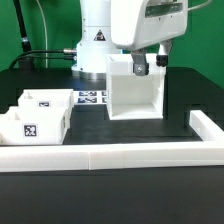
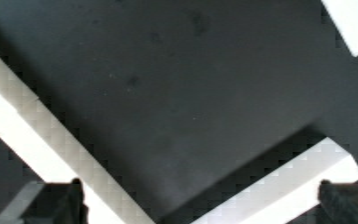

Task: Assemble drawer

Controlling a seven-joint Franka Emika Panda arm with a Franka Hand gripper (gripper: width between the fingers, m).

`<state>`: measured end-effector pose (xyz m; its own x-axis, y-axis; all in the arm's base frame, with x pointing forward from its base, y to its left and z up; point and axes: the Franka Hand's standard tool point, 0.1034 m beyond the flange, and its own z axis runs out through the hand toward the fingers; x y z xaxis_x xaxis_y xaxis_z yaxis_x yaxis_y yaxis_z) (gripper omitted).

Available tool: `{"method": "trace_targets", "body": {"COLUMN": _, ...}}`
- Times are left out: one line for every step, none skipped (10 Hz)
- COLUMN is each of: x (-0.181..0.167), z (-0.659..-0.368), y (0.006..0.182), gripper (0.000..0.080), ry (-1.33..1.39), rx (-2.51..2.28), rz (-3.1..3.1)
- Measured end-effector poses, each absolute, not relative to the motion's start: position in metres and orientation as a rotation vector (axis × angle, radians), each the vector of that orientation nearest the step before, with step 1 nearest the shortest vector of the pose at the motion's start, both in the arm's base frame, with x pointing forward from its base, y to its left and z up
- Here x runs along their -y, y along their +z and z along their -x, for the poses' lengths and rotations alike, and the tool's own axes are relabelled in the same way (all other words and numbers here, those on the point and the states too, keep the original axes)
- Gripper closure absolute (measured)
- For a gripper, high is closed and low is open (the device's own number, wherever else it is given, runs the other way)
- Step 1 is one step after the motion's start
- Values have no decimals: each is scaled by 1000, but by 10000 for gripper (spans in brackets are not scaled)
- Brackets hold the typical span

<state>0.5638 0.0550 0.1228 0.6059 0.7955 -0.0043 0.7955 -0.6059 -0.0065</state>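
Observation:
The white housing [image 1: 135, 92] of the drawer stands upright right of the table's middle, its open side facing the front. My gripper [image 1: 140, 67] hangs in the air in front of the housing. In the wrist view the gripper [image 2: 202, 206] is open, its dark fingertips [image 2: 60, 205] far apart at the picture's edge. Two white bands of the border wall run together between them over a dark surface, and nothing is clamped. Two small white trays [image 1: 35, 117] with square tags sit one behind the other at the exterior view's left.
The marker board [image 1: 90, 98] lies flat between the trays and the housing. A long low white border wall [image 1: 110, 156] runs along the front and turns back at the exterior view's right [image 1: 205, 126]. The robot's base [image 1: 95, 40] stands behind.

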Motion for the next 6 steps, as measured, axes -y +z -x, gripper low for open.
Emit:
{"method": "trace_targets", "body": {"x": -56, "z": -553, "y": 127, "gripper": 150, "ry": -34, "rx": 1263, "rz": 2884}}
{"method": "trace_targets", "body": {"x": -58, "z": -532, "y": 131, "gripper": 150, "ry": -26, "rx": 1156, "rz": 2932}}
{"method": "trace_targets", "body": {"x": -63, "z": -520, "y": 136, "gripper": 150, "ry": -19, "rx": 1058, "rz": 2972}}
{"method": "trace_targets", "body": {"x": -67, "z": -510, "y": 140, "gripper": 150, "ry": -17, "rx": 1004, "rz": 2993}}
{"method": "trace_targets", "body": {"x": -69, "z": -503, "y": 141, "gripper": 150, "ry": -11, "rx": 989, "rz": 2997}}
{"method": "trace_targets", "body": {"x": -68, "z": -504, "y": 140, "gripper": 150, "ry": -9, "rx": 994, "rz": 2995}}
